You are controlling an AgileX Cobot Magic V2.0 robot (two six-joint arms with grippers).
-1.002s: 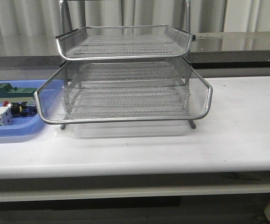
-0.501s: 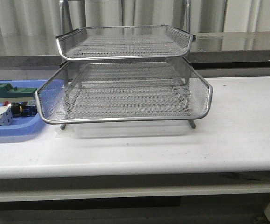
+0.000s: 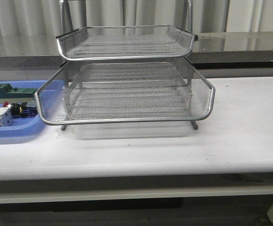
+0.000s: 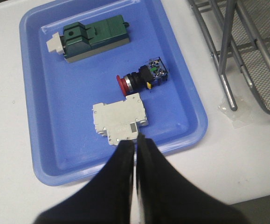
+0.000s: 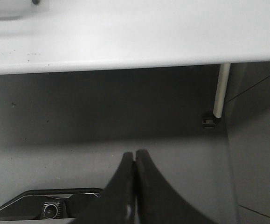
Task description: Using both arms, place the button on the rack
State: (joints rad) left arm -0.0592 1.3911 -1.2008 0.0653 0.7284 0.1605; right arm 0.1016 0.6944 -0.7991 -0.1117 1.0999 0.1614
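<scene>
The button (image 4: 139, 79), red-headed with a black body, lies on its side in the blue tray (image 4: 46, 154), between a green block and a white block. In the front view the button (image 3: 19, 110) shows partly behind the rack's corner. The silver wire-mesh rack (image 3: 127, 120) stands mid-table, its tiers holding nothing; one leg of the rack (image 4: 228, 88) shows in the left wrist view. My left gripper (image 4: 135, 140) is shut and holds nothing, its tips high above the table. My right gripper (image 5: 134, 155) is shut, out past the table's edge, over the floor.
The green-topped block (image 4: 95, 37) and the white breaker-like block (image 4: 119, 116) share the blue tray (image 3: 13, 134) at the table's left. A table leg (image 5: 220, 91) stands near the right gripper. Neither arm shows in the front view.
</scene>
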